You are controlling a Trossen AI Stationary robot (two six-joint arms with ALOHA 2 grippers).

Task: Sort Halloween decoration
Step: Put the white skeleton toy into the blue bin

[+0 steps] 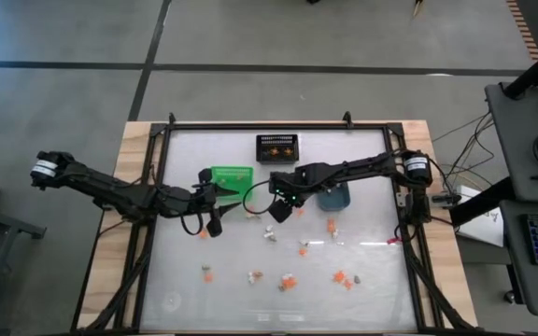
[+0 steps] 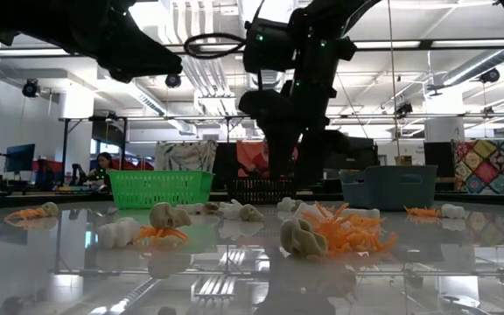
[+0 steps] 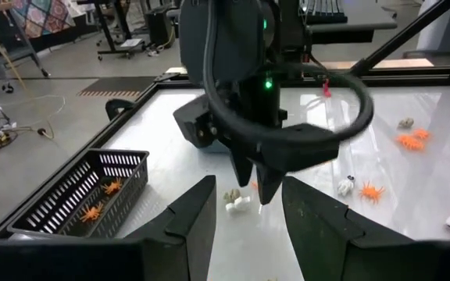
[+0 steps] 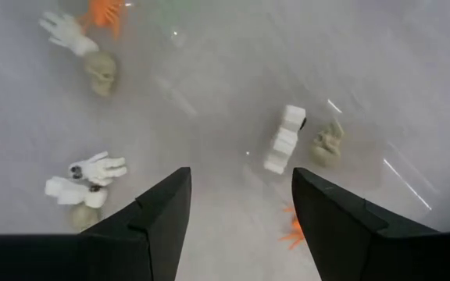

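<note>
Right pincer [image 1: 279, 211] hangs over the middle of the table [image 1: 372, 280], pointing down, with its two fingers apart and nothing between them. Right under it, seen from its own wrist, lies a small white bone [image 4: 285, 140], and a tan skull [image 4: 328, 144] sits just beside the bone. The bone's long side runs mostly along the line of the fingers, tipped a little, so I think the pincer needs only a small turn before it can drop and pinch it. More trinkets lie close by: a white skeleton hand [image 4: 92, 168], another skull [image 4: 100, 72] and an orange spider [image 4: 295, 228]. The right arm reaches in from the right side and bends down at the wrist. Left pincer [image 1: 215, 222] waits just beside it, near the green basket [image 1: 232, 177], also open and empty. The black mesh basket [image 3: 80, 195] already holds orange spiders.
</note>
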